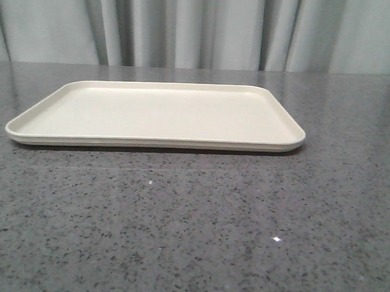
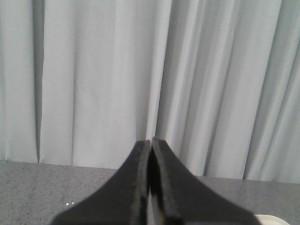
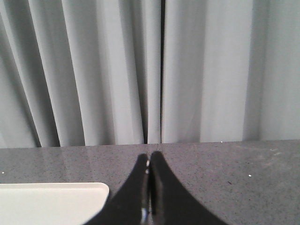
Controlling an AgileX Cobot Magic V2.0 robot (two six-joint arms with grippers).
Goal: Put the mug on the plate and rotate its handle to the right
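The cream plate (image 1: 99, 126) lies flat on the grey speckled table in the middle of the front view, with nothing on it. A corner of it shows in the right wrist view (image 3: 47, 204), and a sliver in the left wrist view (image 2: 276, 219). The mug and its handle are out of view in every frame. My left gripper (image 2: 151, 143) is shut and empty, raised and facing the curtain. My right gripper (image 3: 149, 157) is shut and empty, over bare table beside the plate's corner. Neither gripper shows in the front view.
A pale grey pleated curtain (image 1: 199, 27) hangs along the table's far edge. Grey speckled tabletop (image 1: 192, 235) stretches in front of the plate and on both sides of it.
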